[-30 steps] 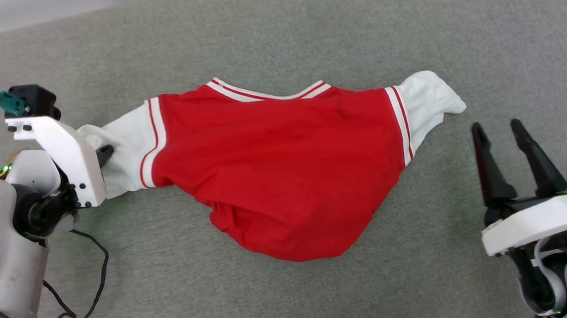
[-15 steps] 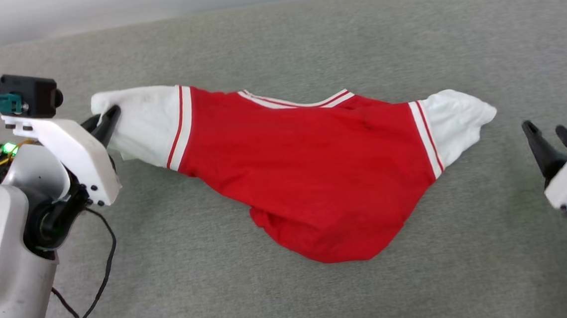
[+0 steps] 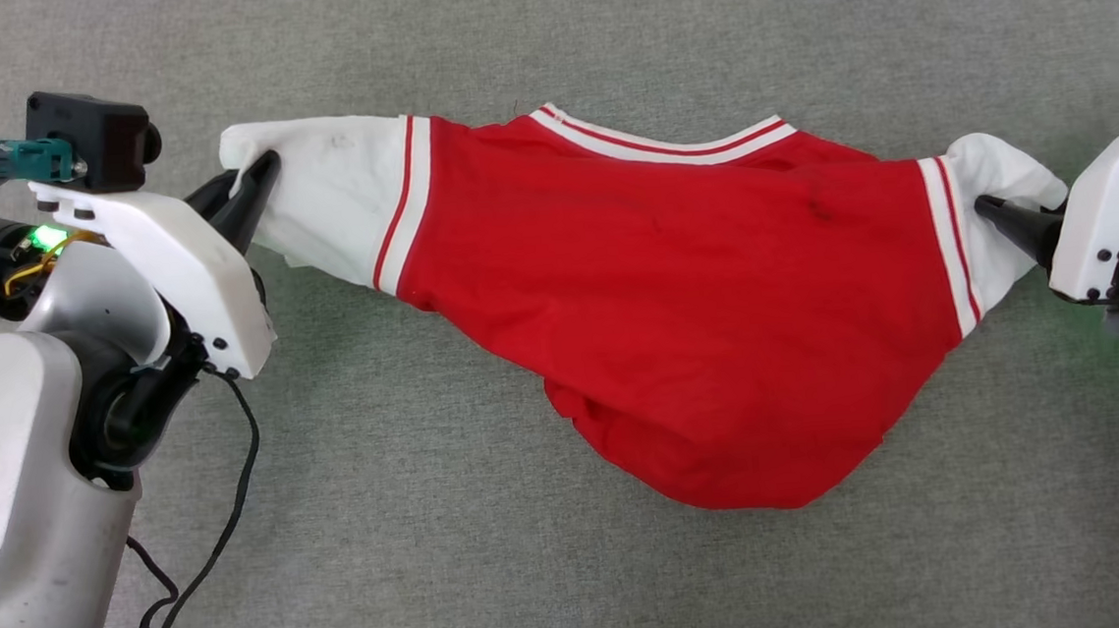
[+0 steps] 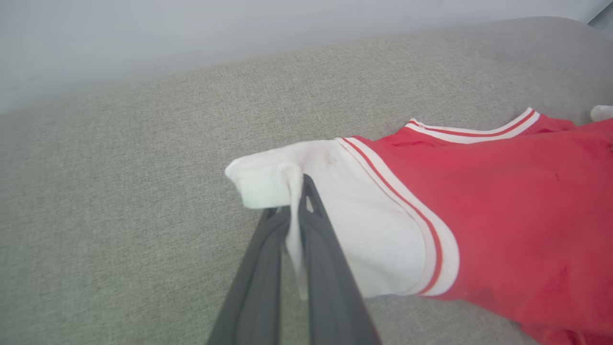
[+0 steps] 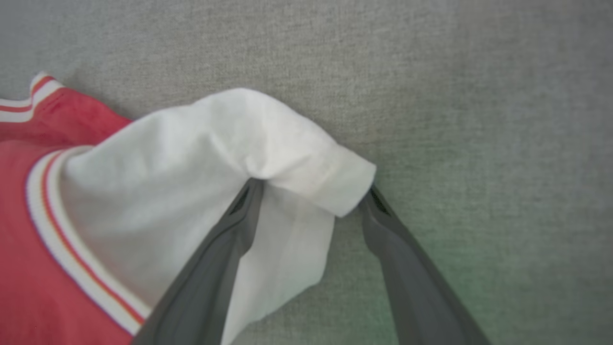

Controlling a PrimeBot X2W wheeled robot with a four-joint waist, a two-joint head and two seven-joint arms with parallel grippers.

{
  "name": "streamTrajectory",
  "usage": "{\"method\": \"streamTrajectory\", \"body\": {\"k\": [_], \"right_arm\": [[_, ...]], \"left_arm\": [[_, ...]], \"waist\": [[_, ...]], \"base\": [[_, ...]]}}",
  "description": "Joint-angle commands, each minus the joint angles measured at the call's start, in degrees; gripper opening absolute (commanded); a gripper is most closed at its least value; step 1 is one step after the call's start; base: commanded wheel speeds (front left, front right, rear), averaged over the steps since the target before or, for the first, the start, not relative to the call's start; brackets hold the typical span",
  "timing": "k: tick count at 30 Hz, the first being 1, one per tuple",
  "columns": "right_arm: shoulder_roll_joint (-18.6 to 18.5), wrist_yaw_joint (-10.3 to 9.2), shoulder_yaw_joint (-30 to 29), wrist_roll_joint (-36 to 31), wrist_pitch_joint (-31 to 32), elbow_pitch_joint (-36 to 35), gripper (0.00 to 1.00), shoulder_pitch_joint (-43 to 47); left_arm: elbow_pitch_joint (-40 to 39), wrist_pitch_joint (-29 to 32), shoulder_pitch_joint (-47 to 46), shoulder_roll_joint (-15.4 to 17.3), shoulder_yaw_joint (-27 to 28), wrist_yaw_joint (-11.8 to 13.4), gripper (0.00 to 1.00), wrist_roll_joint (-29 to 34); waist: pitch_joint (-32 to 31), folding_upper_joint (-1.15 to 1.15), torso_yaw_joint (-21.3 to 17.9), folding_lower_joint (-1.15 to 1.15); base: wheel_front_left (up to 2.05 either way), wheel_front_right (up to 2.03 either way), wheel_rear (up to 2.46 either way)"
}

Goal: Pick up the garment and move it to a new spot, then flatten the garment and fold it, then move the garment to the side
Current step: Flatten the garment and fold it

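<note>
The right gripper (image 5: 312, 189), spread wide, straddles a sleeve of the garment (image 5: 167, 158).

A rounded pale grey arm shell (image 3: 12, 510) is capped by a white angled plate (image 3: 188, 281) fixed with dark screws. Above it are mounted a black box camera (image 3: 89, 140) and a teal plug (image 3: 27, 161); a green lamp (image 3: 47, 235) is lit, and a thin black cable (image 3: 255, 449) is looped below. The left tool (image 3: 259, 172) and the right tool (image 5: 313, 188) are each formed of two long, tapered dark grey fingers (image 4: 325, 268).

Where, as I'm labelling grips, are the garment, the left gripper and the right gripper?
garment (image 3: 679, 325), head view, middle of red body.
left gripper (image 4: 297, 201), left wrist view, between fingertips pinching white sleeve.
right gripper (image 5: 313, 188), right wrist view, between open fingertips.
</note>
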Motion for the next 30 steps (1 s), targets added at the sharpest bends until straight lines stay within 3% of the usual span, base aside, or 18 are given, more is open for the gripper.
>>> {"method": "streamTrajectory", "body": {"k": [1,3,6,9,17,24,30], "right_arm": [[0.80,0.00,1.21,-0.25,1.41,2.53,1.00,0.82],[1.55,0.00,2.17,-0.23,4.05,5.57,1.00,1.36],[2.39,0.00,2.51,-0.72,6.57,8.58,0.00,1.48],[2.34,0.00,2.60,-1.11,6.62,9.15,0.00,0.28],[-1.28,0.00,2.48,-4.10,-3.62,3.83,0.00,-6.49],[-0.84,0.00,0.14,-8.07,-12.64,3.52,0.00,-14.51],[-0.16,0.00,-1.01,-11.37,-18.58,4.52,0.00,-24.68]], "left_arm": [[-0.02,-0.11,-0.75,-0.10,-0.14,-0.02,0.00,0.12],[0.37,-0.31,-0.82,-0.16,-0.26,-0.13,0.00,0.02],[0.98,-0.49,-0.69,-0.33,-0.52,-0.24,0.00,-0.30],[1.77,-1.00,-0.59,-0.32,-0.41,-0.34,0.00,-0.48],[4.92,-5.29,-3.26,-0.83,0.50,0.94,0.00,1.52],[11.70,-9.73,-11.54,-2.12,1.44,1.85,0.00,3.91],[17.92,-13.80,-22.80,-3.00,2.17,2.29,0.00,6.41]], "waist": [[0.61,0.00,0.57,0.00],[0.74,0.00,0.73,0.00],[0.35,0.00,0.84,0.00],[-0.56,0.00,0.76,0.00],[-4.80,0.00,-0.41,0.00],[-7.78,0.00,-1.80,0.00],[-6.64,0.00,-2.55,0.00]], "base": [[0.00,0.00,0.00],[0.00,0.00,0.00],[0.00,0.00,0.00],[0.00,0.00,0.00],[0.00,0.00,0.00],[0.00,0.00,0.00],[0.00,0.00,0.00]]}}
